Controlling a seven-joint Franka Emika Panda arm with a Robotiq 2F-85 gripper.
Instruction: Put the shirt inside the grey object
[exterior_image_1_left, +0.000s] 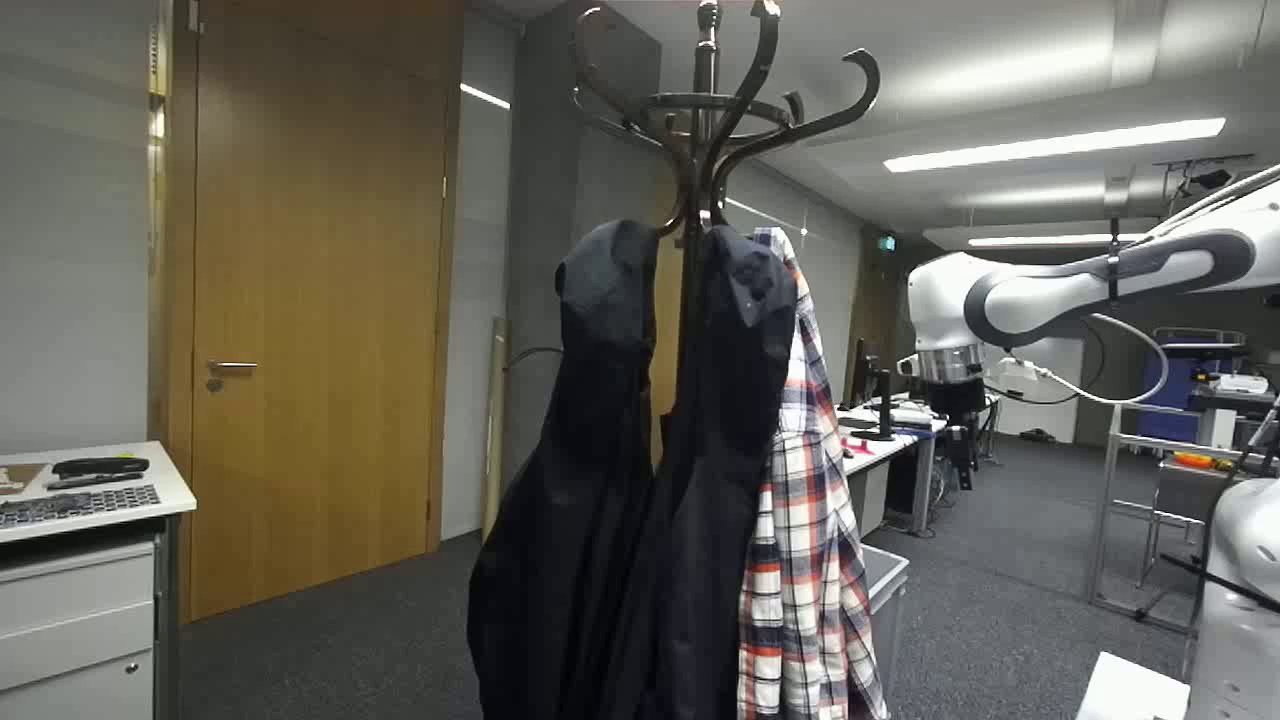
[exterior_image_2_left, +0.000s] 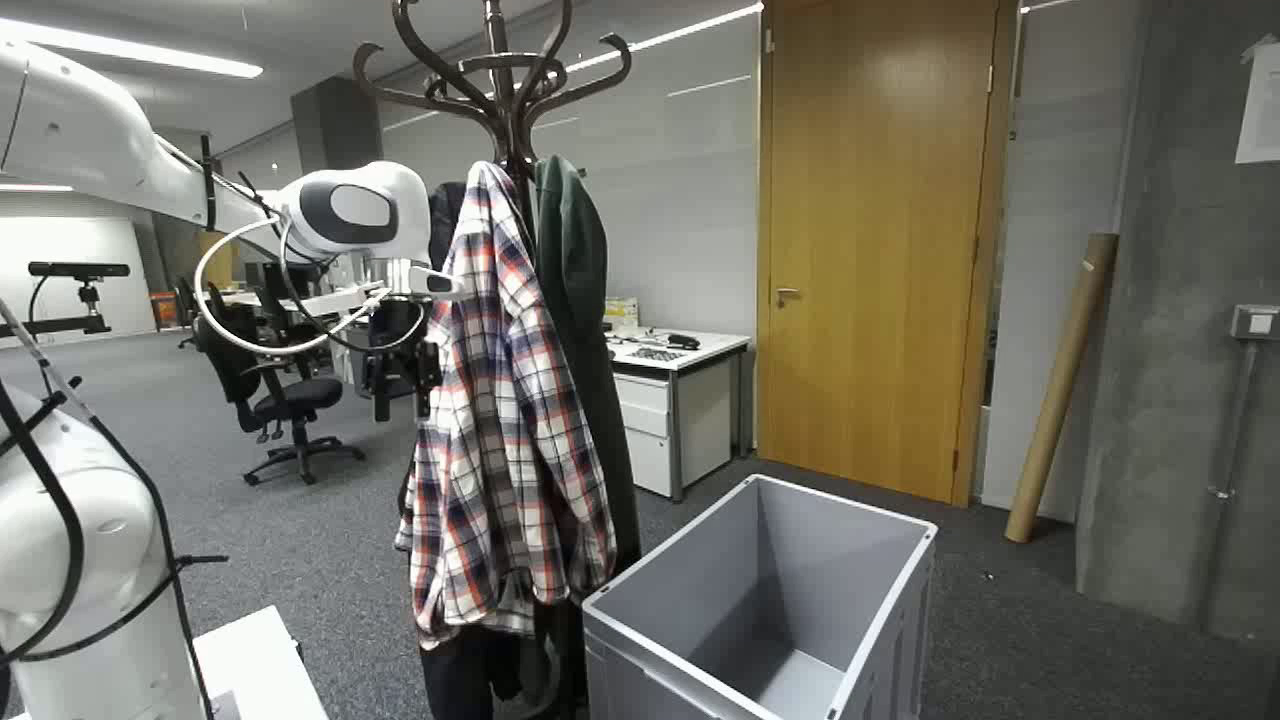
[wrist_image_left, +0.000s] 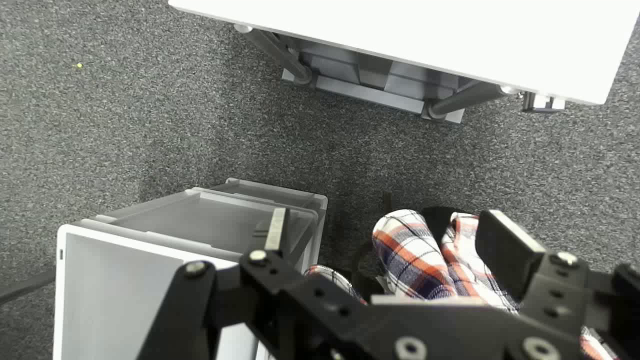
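The plaid shirt in red, white and dark blue hangs from the coat rack, in both exterior views (exterior_image_1_left: 805, 500) (exterior_image_2_left: 490, 400). Its lower parts show in the wrist view (wrist_image_left: 412, 250). The grey bin (exterior_image_2_left: 820, 535) stands on the floor beside the hanging shirt. Its rim shows in the wrist view (wrist_image_left: 150, 245), and a small part shows behind the shirt in an exterior view (exterior_image_1_left: 885, 572). My gripper (exterior_image_2_left: 402, 395) is open and empty, pointing down beside the shirt's upper half. It also shows in an exterior view (exterior_image_1_left: 962, 460). In the wrist view my fingers (wrist_image_left: 395, 235) are wide apart above the shirt's lower parts.
The dark coat rack (exterior_image_2_left: 515, 130) holds the shirt and dark jackets (exterior_image_1_left: 600, 450) close together. A white-topped stand (wrist_image_left: 425, 45) is near the robot base. A white desk (exterior_image_2_left: 690, 350) and a wooden door (exterior_image_2_left: 875, 250) are behind. A cardboard tube (exterior_image_2_left: 1060, 390) leans at the wall.
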